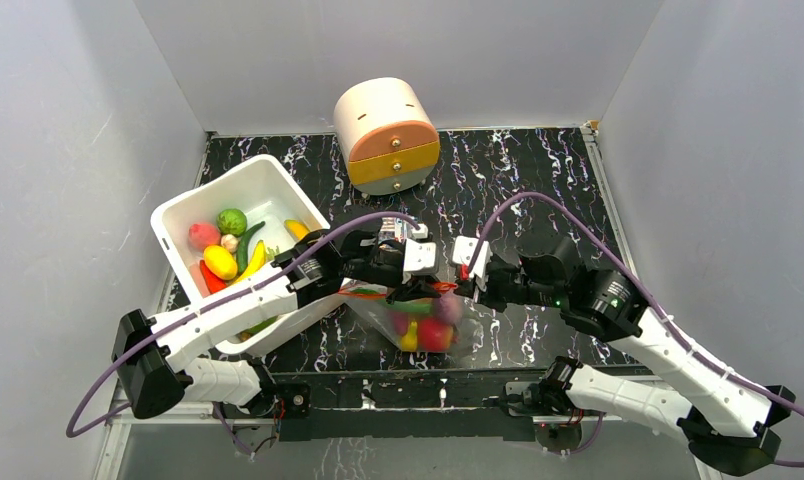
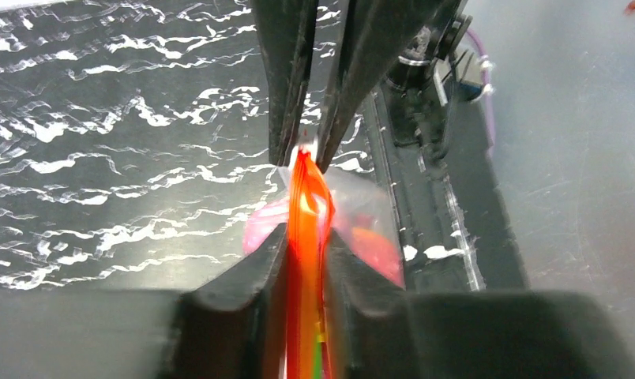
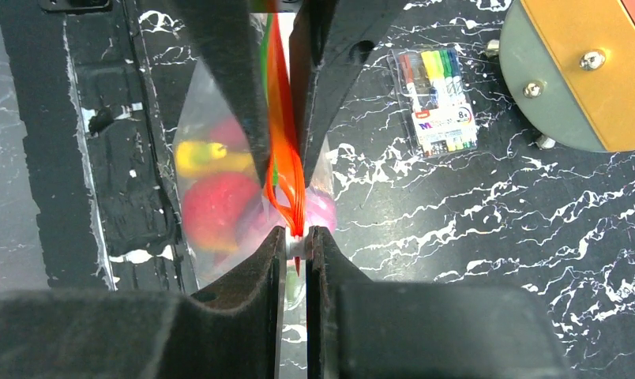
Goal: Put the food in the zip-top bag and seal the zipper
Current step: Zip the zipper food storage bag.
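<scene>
Top view: both arms reach inward and meet over the mid-bench (image 1: 538, 190). The left end effector (image 1: 415, 288) and right end effector (image 1: 458, 283) grip the mouth of the zip-top bag (image 1: 425, 328) near the front edge, with food (image 1: 433, 333) inside. More food sits in the white bin (image 1: 178, 215) at left. The round drawer unit (image 1: 386, 135) is well behind, with open bench to the right.
Left wrist: own fingers are clenched on the zipper (image 2: 307, 197); the right's pinch its far end.
Right wrist: the strip is clamped at one end and partway along. A pen pack (image 3: 438, 101) shows plainly here, lying near the bag.

light: bright, even, perhaps overhead | shadows: soft | blur: zip-top bag (image 1: 423, 325) smeared, wrist foregrounds out of focus
</scene>
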